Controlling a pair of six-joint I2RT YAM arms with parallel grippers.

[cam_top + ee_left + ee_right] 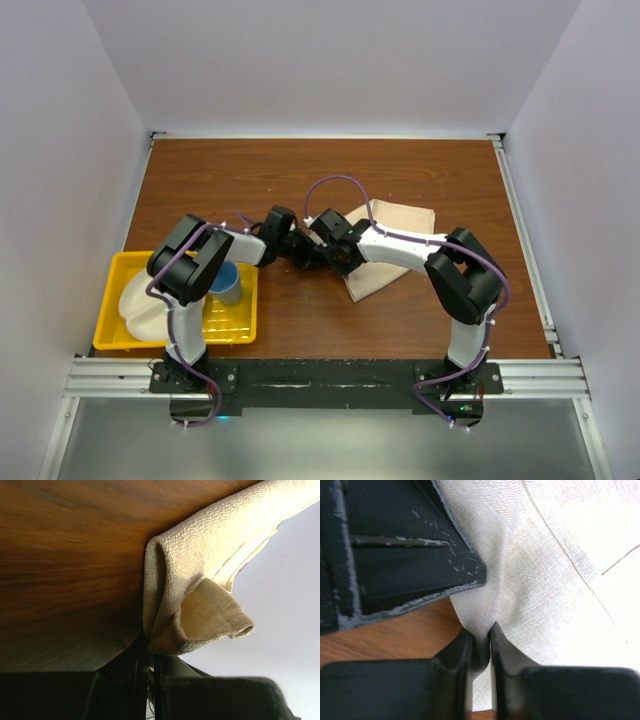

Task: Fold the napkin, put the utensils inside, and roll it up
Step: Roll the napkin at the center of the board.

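Note:
The beige napkin lies partly folded on the wooden table right of centre. My left gripper and right gripper meet at its left edge. In the left wrist view the left gripper is shut on a bunched corner of the napkin, which is lifted and curled over. In the right wrist view the right gripper is shut on a pinched fold of the napkin. The left gripper's body shows as a black block at upper left in that view. The knife is not visible.
A yellow tray at the near left holds a white plate and a blue cup. Metal rails run along the table's right side and near edge. White walls enclose the table.

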